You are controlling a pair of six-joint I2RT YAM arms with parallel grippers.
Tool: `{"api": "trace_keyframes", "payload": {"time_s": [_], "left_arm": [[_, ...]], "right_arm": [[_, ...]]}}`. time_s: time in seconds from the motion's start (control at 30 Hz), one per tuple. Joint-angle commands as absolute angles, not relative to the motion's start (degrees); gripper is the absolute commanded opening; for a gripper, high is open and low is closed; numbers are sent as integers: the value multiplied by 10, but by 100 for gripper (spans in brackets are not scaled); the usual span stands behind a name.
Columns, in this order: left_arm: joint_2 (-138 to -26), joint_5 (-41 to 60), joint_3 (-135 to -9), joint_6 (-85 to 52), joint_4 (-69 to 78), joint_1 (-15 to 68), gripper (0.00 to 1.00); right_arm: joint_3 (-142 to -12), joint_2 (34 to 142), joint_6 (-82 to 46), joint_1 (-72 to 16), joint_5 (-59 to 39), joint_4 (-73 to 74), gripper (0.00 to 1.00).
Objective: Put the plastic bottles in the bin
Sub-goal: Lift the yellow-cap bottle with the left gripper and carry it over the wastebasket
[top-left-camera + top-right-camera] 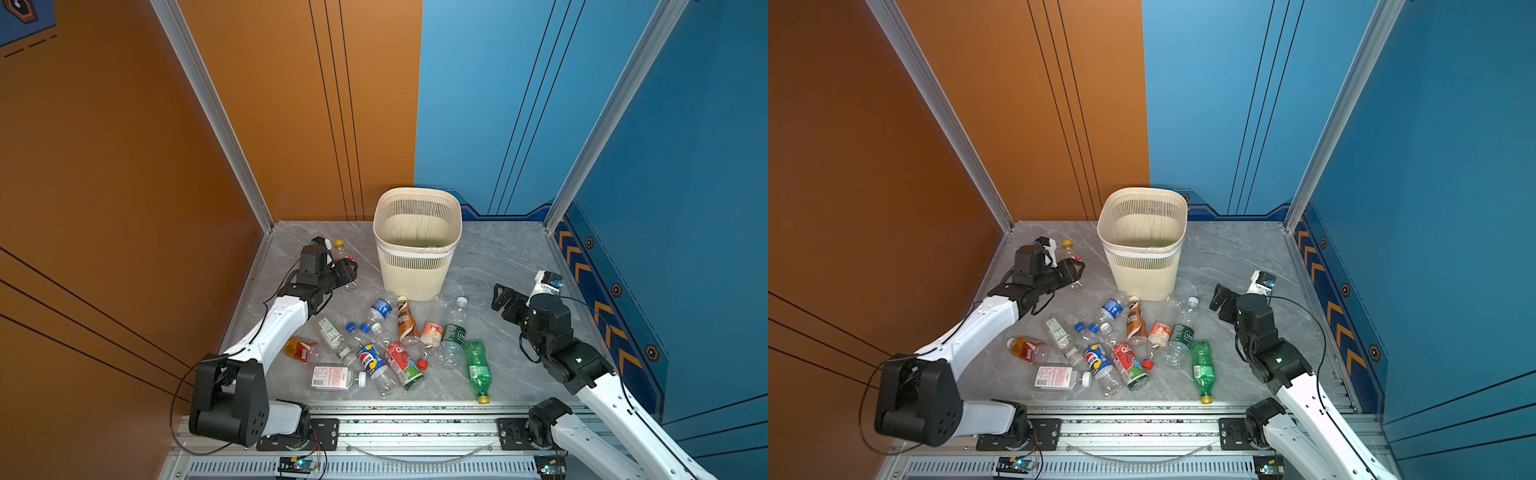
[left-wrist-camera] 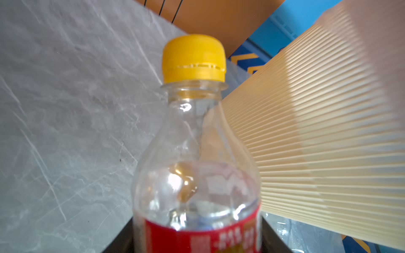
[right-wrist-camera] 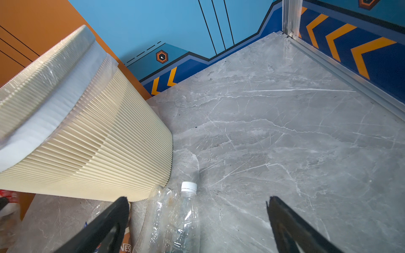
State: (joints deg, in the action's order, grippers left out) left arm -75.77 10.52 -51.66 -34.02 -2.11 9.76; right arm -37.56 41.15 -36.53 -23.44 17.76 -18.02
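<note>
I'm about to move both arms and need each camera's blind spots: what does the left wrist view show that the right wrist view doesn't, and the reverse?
Left wrist only: the yellow cap and neck of the red-labelled bottle, close up in the left gripper. Right wrist only: the right gripper, open and empty, a clear white-capped bottle lying by the foot of the bin, and the liner folded over its rim. Both: the bin's ribbed side and the grey marble table.
</note>
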Motion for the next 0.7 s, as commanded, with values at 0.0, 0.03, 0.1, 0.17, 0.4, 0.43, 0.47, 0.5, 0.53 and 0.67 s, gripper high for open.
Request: {"api": "trace_keyframes", "payload": {"time_s": [0.0, 0.03, 0.1, 0.17, 0.4, 0.43, 0.47, 0.5, 0.53, 0.67], "left_arm": [[-728, 96, -487, -348, 28, 97, 51], [-720, 96, -486, -346, 29, 96, 51], [-705, 93, -498, -342, 23, 95, 50], [-692, 92, -529, -329, 5, 97, 50], [-683, 59, -677, -230, -43, 155, 49], [-693, 56, -706, -214, -48, 167, 49], [-705, 53, -728, -199, -50, 179, 48], [-719, 51, -753, -187, -50, 189, 48], [-733, 54, -773, -179, -49, 197, 48], [-813, 78, -860, -165, -52, 221, 47]], "right_arm": [[-367, 415, -377, -230, 165, -180, 100], [-367, 416, -377, -230, 164, -179, 100], [-367, 416, -376, -230, 164, -180, 99], [-367, 413, -376, -230, 165, -184, 99], [-357, 397, -382, -228, 169, -186, 100], [-355, 396, -384, -228, 170, -184, 99], [-355, 396, -385, -227, 169, -183, 100], [-355, 396, -386, -227, 168, -183, 100], [-355, 397, -386, -227, 166, -182, 100], [-359, 393, -387, -226, 165, -189, 100]]}}
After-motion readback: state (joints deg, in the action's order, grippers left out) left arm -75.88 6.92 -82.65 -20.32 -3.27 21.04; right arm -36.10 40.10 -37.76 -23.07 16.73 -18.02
